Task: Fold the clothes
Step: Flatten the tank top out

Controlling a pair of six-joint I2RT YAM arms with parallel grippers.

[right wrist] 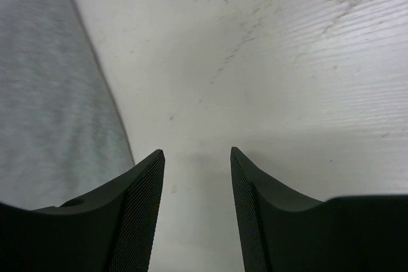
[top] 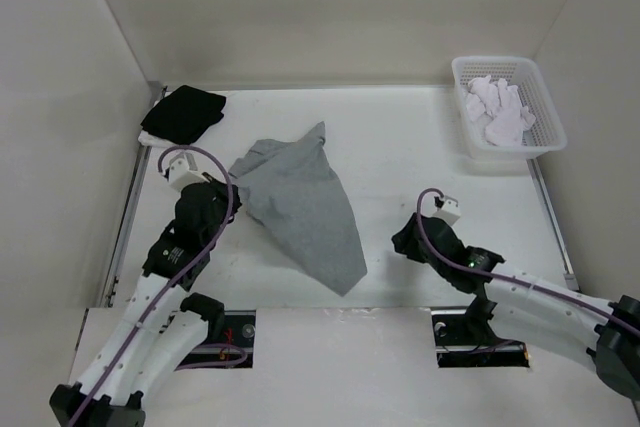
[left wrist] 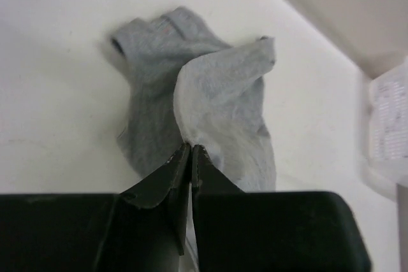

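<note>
Grey tank top (top: pixel 300 202) lies rumpled on the tabletop (top: pixel 420 157), well left of the white basket (top: pixel 500 60). Left hand (left wrist: pixel 191 150) is pinched closed on the tank top's edge farthest from the basket. Right hand (right wrist: pixel 196 157) has its jaws about half open and empty, over bare tabletop just beside the tank top's basket-side edge.
</note>
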